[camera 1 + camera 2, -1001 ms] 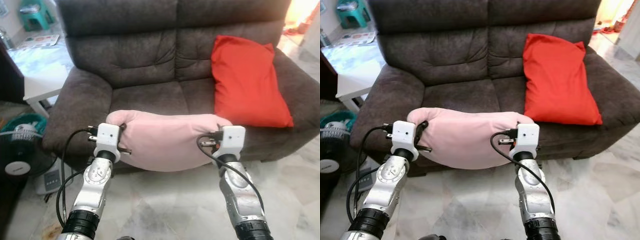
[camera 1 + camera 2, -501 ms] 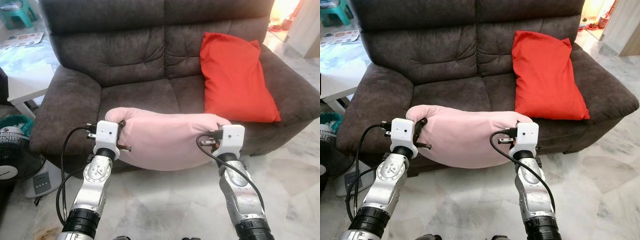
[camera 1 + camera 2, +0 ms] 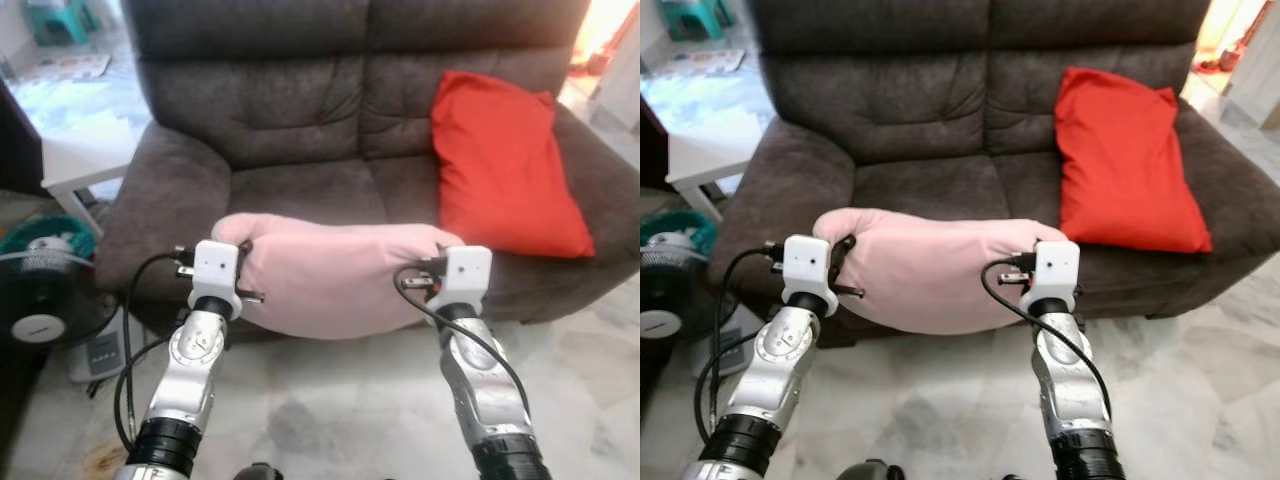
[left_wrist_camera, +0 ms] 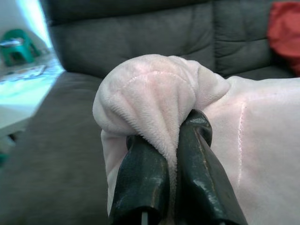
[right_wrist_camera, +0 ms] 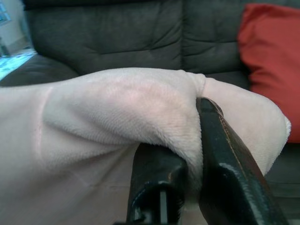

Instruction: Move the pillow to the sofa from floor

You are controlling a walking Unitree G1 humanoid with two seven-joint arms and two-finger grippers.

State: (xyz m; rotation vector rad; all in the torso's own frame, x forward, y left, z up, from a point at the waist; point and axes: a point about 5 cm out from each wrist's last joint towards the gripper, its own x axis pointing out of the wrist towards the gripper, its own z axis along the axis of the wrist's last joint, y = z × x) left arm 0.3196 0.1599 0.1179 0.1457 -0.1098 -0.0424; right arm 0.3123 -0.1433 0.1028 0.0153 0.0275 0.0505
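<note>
A pale pink pillow (image 3: 330, 275) hangs in the air between my two arms, just in front of the dark brown sofa (image 3: 300, 130) and level with its seat edge. My left gripper (image 3: 242, 262) is shut on the pillow's left end; the left wrist view shows both black fingers (image 4: 140, 178) pinching a fold of pink plush (image 4: 150, 93). My right gripper (image 3: 432, 262) is shut on the right end, its fingers (image 5: 220, 154) clamped over the fabric (image 5: 117, 108). The pillow sags in the middle.
A red pillow (image 3: 505, 165) leans against the sofa's right backrest. The left seat cushion (image 3: 300, 190) is bare. A white side table (image 3: 75, 160) and a floor fan (image 3: 40, 300) stand to the left. Pale marble floor (image 3: 340, 410) lies below.
The view has shifted slightly as I move; the sofa sits a little further right in the picture. Both grippers keep the same hold on the pink pillow.
</note>
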